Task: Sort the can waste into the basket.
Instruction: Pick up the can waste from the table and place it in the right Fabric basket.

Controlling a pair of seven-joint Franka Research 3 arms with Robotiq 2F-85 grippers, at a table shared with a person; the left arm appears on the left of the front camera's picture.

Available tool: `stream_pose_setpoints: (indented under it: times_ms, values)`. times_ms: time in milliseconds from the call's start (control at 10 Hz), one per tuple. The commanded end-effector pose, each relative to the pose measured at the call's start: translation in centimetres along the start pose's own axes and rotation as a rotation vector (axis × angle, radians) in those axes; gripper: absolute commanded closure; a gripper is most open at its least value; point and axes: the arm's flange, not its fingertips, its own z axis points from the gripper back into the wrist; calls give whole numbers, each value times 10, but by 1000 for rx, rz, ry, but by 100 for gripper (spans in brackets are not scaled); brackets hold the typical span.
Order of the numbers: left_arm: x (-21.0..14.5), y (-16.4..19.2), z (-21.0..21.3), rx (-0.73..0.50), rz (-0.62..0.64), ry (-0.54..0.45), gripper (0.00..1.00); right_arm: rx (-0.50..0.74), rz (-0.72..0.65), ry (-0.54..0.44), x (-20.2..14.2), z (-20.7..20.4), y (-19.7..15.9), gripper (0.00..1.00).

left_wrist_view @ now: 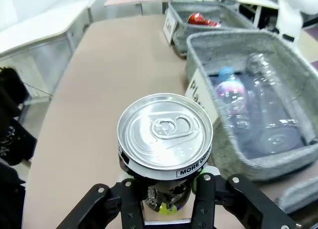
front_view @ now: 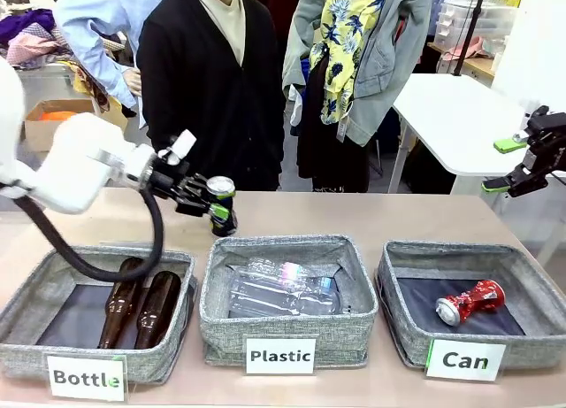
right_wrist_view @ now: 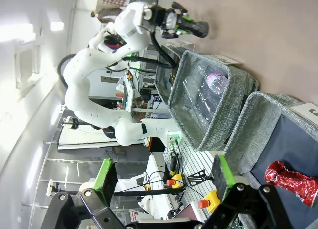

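Observation:
My left gripper (front_view: 215, 210) is shut on the black can (front_view: 222, 190), holding it upright above the table behind the middle basket. In the left wrist view the can's silver top (left_wrist_view: 165, 131) sits just above my fingers (left_wrist_view: 133, 201), over bare tabletop. The crushed red can (front_view: 470, 302) lies inside the grey basket labelled "Can" (front_view: 531, 346) at the right. My right gripper (front_view: 520, 165) hangs open and high beyond the table's right end. In its wrist view the green pads (right_wrist_view: 107, 176) stand wide apart, with the red can (right_wrist_view: 293, 182) and the basket wall (right_wrist_view: 248, 132) to the right.
A "Plastic" basket (front_view: 345, 333) with clear bottles stands in the middle, and a "Bottle" basket (front_view: 26, 346) with two brown glass bottles at the left. A person in a black cardigan (front_view: 208, 80) stands at the far side. The tabletop behind the baskets (front_view: 354, 213) is bare.

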Motion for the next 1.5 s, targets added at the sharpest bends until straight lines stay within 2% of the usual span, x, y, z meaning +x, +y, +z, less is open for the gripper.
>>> stream_pose_setpoints:
  times_ms: [0, 200, 300, 500, 600, 700, 800, 1000, 1100, 1200, 1300, 1400]
  values:
    - [41, -66, 66, -55, 81, 54, 100, 0, 15, 11, 0, 4, 2, 0]
    - [65, -120, 97, -94, 143, 135, 100, 0, 15, 11, 0, 4, 2, 0]
    - [68, -151, 110, -165, 207, 158, 100, 0, 15, 11, 0, 4, 2, 0]
    - [66, -216, 125, -139, 268, 175, 100, 0, 15, 11, 0, 4, 2, 0]
    - [59, -230, 125, -110, 273, 171, 100, 0, 15, 11, 0, 4, 2, 0]
    - [45, -231, 130, -44, 251, 170, 100, 0, 15, 11, 0, 4, 2, 0]
    - [61, -215, 126, -149, 259, 169, 100, 0, 15, 11, 0, 4, 2, 0]
    - [61, -215, 126, -149, 259, 169, 100, 0, 15, 11, 0, 4, 2, 0]
    - [54, -228, 126, -121, 265, 171, 59, 0, 0, -1, 0, 0, 0, 0]
    - [68, -204, 90, -125, 205, 76, 59, -166, -18, -165, -8, 40, 11, 0]
    - [120, -189, 46, -105, 143, 106, 59, -264, -29, -148, -28, 71, 15, 0]
    - [175, -176, 5, -146, 120, 188, 59, -367, -26, -160, -52, 93, 16, 0]
